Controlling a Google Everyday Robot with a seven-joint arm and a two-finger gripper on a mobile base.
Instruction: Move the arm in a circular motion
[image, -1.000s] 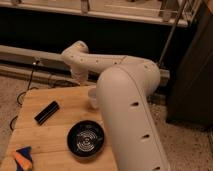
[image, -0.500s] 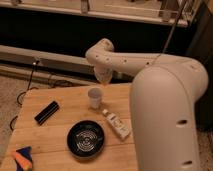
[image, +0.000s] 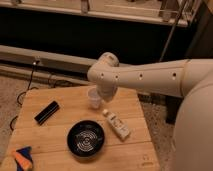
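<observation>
Arm (image: 150, 79) reaches in from the right as a long pale link running almost level above the worktop (image: 55, 131), bending at a rounded wrist from which the tool (image: 107, 97) hangs downward. The tool's fingers are pressed together and, as far as can be seen, pinch nothing. Just to the tool's left, and partly behind it, stands a small white cup (image: 92, 98); just below it lies a flat white packet (image: 118, 125). Further below and left sits a black round dish (image: 86, 139), and well to the left a black bar (image: 47, 112). The step in hand looks like the middle of the circle, with the wrist on the near, right part of its sweep. The next move seems to call for carrying the curve on round, with the cup and the packet well below the fingers. Compared with half a second ago, the wrist has risen and shifted slightly right, the forearm has stretched out level, and the cup, then clear of the arm, is now partly covered; a second ago the wrist was further left still.
</observation>
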